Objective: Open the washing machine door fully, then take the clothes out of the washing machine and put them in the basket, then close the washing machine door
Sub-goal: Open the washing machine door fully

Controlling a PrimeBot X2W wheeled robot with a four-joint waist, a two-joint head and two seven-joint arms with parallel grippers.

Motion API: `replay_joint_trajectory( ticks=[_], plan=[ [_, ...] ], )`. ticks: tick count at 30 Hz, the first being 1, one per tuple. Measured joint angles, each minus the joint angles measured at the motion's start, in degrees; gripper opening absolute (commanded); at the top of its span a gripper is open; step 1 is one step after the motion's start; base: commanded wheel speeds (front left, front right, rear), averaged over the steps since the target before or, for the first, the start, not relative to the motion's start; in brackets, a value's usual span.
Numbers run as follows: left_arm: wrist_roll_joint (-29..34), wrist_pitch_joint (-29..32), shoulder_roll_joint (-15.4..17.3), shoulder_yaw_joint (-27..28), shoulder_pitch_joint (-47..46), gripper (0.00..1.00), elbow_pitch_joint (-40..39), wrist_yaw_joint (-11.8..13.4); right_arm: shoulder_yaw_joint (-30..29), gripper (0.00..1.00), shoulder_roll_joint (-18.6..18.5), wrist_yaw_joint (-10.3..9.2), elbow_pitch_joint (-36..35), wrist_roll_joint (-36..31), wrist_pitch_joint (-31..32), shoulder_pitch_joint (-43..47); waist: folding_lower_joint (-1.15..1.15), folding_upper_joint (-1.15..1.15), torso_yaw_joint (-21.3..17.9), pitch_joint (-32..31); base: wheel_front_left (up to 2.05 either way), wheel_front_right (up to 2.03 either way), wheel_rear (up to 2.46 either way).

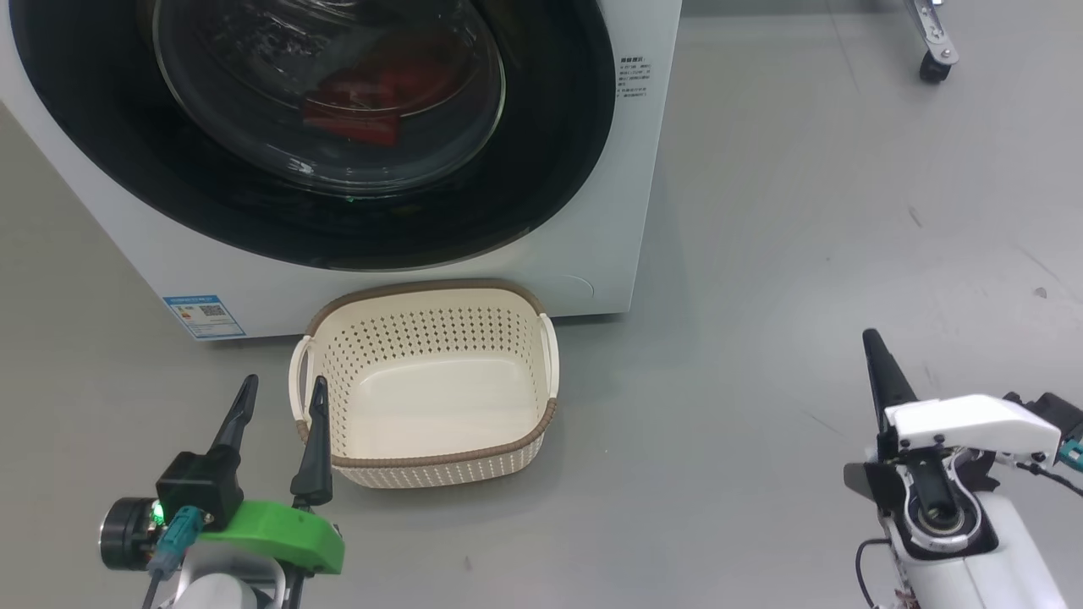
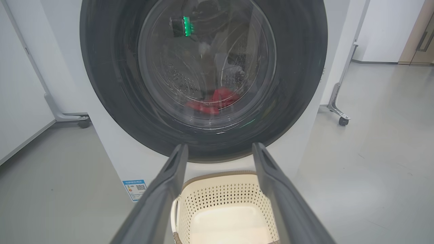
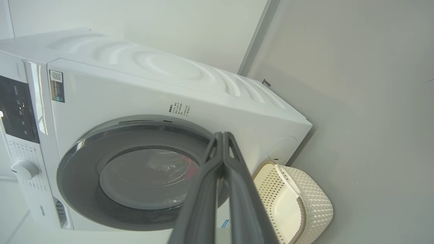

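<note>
From my head, the washing machine stood ahead with its door shut flat against the front. The red clothes lay in the drum behind the glass bowl. The basket sat on the grey floor just in front of the machine, below the door, its cream bottom bare. A blue sticker marked the machine's lower corner on my left. My left claw hung just beside the basket's left handle, fingers spread wide with nothing between them. My right claw was well off to the right over open floor, fingers pressed together on nothing. A castor stood far back on the right.

From my left wrist, I looked straight at the door between my parted fingers. The clothes were a low red heap at the bottom of the drum, with perforated steel above them, which my head did not show. The basket's rim sat between my fingers. Open floor ran down both sides of the machine to castored frame legs.

From my right wrist, the picture was tilted. My shut fingers crossed the door's rim. This view added the dark control panel, a white dial and the machine's right side. The basket lay by the machine's lower front corner.
</note>
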Motion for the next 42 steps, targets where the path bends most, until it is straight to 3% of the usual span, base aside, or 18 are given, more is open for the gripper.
replay_joint_trajectory(
  ticks=[10, 17, 33, 42],
  plan=[
    [1.0, 0.0, -0.3, -0.5, -2.5, 1.00, -1.2, -0.3, -3.3, 0.00, -0.6, -0.15, -0.3, 15.8, 9.9, -9.2, 0.00, 0.00, 0.7, 4.1, 0.00, 0.00, 0.00],
    [1.5, -0.1, -0.6, -1.3, -5.0, 1.00, -2.1, -0.6, -4.1, 0.00, -0.8, -2.45, -0.2, 19.7, 14.4, -16.5, 0.00, 0.00, 1.7, 7.5, 0.00, 0.00, 0.00],
    [2.8, -0.1, -1.6, -2.7, -10.9, 1.00, -3.8, -1.1, -2.9, 0.00, -4.5, -8.20, 0.5, 20.6, 21.5, -34.1, 0.00, 0.00, 5.1, 16.8, 0.00, 0.00, 0.00],
    [3.2, -0.1, -2.2, -4.6, -14.6, 1.00, -5.0, -2.0, -1.7, 0.00, -7.7, -10.10, 0.7, 19.8, 23.8, -43.7, 0.00, 0.00, 7.3, 22.1, 0.00, 0.00, 0.00]
  ],
)
